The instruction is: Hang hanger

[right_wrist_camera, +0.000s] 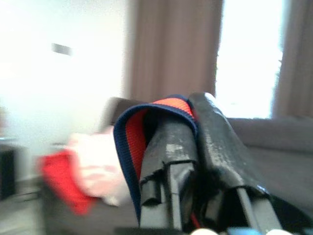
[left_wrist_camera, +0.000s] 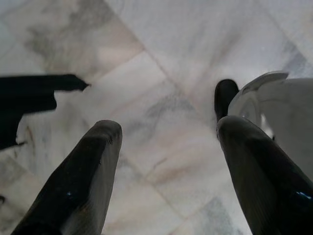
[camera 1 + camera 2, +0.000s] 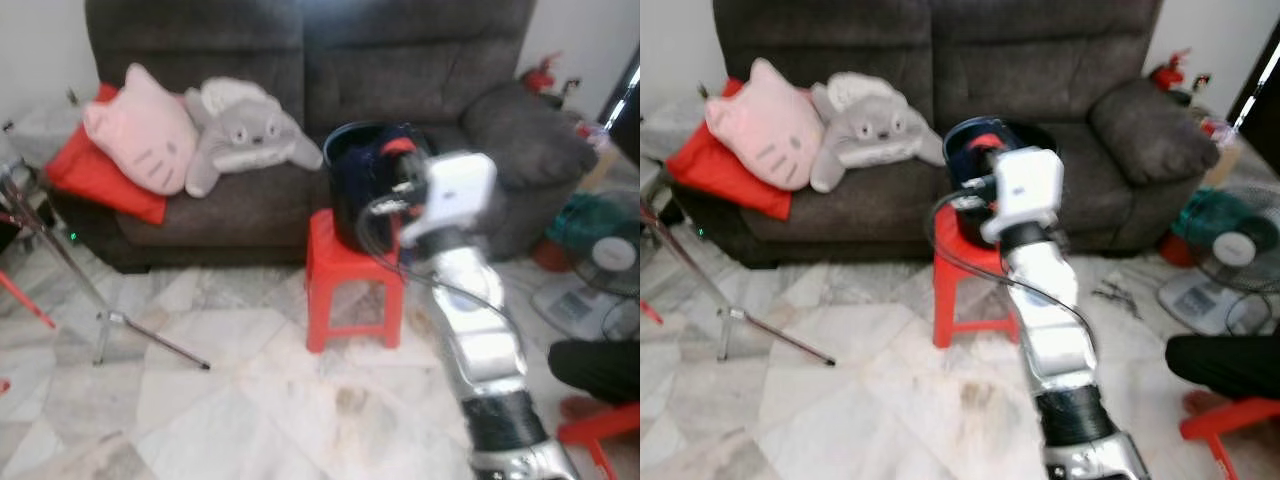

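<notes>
While the right arm reaches forward, the scene reads so:
Floor: pale marble tiles [image 3: 250, 400], grey-veined.
Room: dark grey fabric sofa [image 3: 400, 60] against the wall, pink cat cushion [image 3: 140, 130], grey plush toy [image 3: 245, 130], red pillow [image 3: 95, 175], metal stand leg [image 3: 110, 320], fan [image 3: 610, 260].
Stool: red plastic stool [image 3: 335, 265] before the sofa, bearing a dark bucket of clothes [image 3: 350, 170].
Right gripper [image 1: 193, 147]: fingers pressed together, pinching a navy-and-red garment at the bucket.
Left gripper [image 2: 166, 156]: fingers spread, over floor.
Hanger: cannot tell where.
</notes>
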